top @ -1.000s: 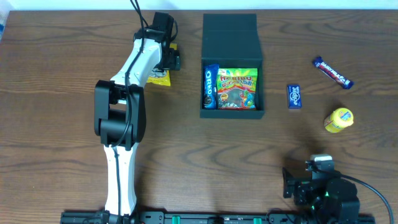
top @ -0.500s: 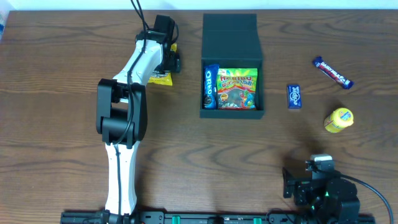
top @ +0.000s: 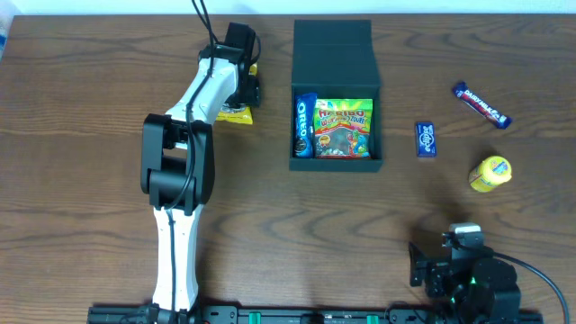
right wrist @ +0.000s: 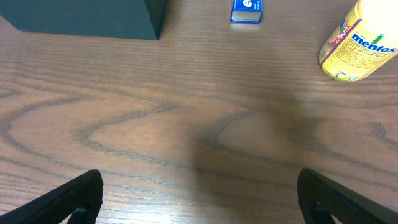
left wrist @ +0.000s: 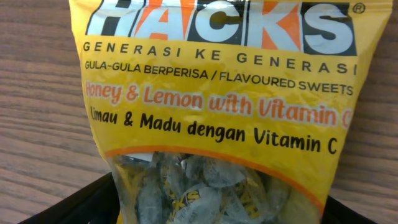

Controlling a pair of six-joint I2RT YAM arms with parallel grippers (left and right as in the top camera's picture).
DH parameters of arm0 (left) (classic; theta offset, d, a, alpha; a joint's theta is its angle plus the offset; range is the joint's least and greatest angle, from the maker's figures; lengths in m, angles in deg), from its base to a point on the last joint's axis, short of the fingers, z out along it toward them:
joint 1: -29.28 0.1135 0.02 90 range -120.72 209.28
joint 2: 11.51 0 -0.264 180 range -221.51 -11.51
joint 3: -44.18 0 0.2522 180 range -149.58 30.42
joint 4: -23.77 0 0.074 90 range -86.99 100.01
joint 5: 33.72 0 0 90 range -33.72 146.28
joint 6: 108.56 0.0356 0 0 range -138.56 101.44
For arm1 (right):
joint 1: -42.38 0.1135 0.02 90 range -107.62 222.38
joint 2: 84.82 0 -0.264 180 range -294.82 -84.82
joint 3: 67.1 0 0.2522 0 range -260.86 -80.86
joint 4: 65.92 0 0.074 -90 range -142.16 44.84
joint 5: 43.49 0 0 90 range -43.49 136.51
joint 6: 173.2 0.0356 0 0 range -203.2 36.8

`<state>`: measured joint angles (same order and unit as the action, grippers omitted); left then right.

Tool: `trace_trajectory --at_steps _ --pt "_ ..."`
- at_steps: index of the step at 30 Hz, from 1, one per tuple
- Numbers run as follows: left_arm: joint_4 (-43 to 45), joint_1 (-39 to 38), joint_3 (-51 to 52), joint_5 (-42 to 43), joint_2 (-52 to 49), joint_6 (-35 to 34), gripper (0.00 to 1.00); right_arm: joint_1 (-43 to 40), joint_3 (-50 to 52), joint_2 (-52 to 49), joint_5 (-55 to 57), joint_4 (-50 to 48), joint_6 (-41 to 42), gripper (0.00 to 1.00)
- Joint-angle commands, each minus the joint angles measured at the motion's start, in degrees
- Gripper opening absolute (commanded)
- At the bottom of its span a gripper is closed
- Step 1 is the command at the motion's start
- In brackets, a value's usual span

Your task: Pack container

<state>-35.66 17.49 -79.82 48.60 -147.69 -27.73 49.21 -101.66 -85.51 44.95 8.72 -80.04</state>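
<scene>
The dark teal-black container [top: 335, 45] stands open at the table's middle back, lid flap lying away. An Oreo pack [top: 304, 126] and a Haribo bag [top: 344, 127] lie inside it. A yellow Hacks sweets bag [top: 236, 113] lies left of the container. My left gripper [top: 245, 85] is over that bag. In the left wrist view the bag [left wrist: 217, 93] fills the frame, its clear lower end between the spread jaws [left wrist: 217, 202]. My right gripper [top: 457, 247] is open and empty [right wrist: 199, 196] low at the front right. The container's corner [right wrist: 87, 15] shows in the right wrist view.
Right of the container lie a small blue packet [top: 426, 139], a dark blue chocolate bar [top: 481, 104] and a yellow Mentos tub [top: 490, 173]. The blue packet [right wrist: 247, 9] and the Mentos tub [right wrist: 357, 46] also show ahead of my right gripper.
My left arm has shifted slightly to the right over the Hacks bag. The right arm has not moved.
</scene>
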Motion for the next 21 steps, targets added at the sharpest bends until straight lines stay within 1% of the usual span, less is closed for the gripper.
trace_trajectory --at_steps 1,3,9,11,15,16,21 --pt "-0.7 -0.3 -0.7 0.2 -1.7 -0.3 0.85 -0.5 0.4 0.3 -0.2 0.4 -0.7 0.99" --pt "-0.8 -0.3 -0.7 0.2 -1.7 -0.3 0.85 -0.5 0.4 0.3 -0.2 0.4 -0.7 0.99" --pt "-1.0 -0.3 -0.7 0.2 -1.7 -0.3 0.74 -0.5 0.4 0.3 -0.2 0.4 -0.7 0.99" --pt "-1.1 -0.4 -0.7 0.3 -1.7 -0.3 0.68 -0.5 0.4 0.3 -0.2 0.4 -0.7 0.99" --pt "-1.4 -0.7 -0.7 0.3 -1.7 -0.3 0.64 -0.5 0.4 0.3 -0.2 0.4 -0.7 0.99" --pt "-1.5 -0.8 -0.7 0.3 -1.7 -0.3 0.61 -0.5 0.4 0.3 -0.2 0.4 -0.7 0.99" --pt "-2.1 -1.2 -0.7 0.3 -1.7 -0.3 0.55 -0.5 0.4 0.3 -0.2 0.4 -0.7 0.99"
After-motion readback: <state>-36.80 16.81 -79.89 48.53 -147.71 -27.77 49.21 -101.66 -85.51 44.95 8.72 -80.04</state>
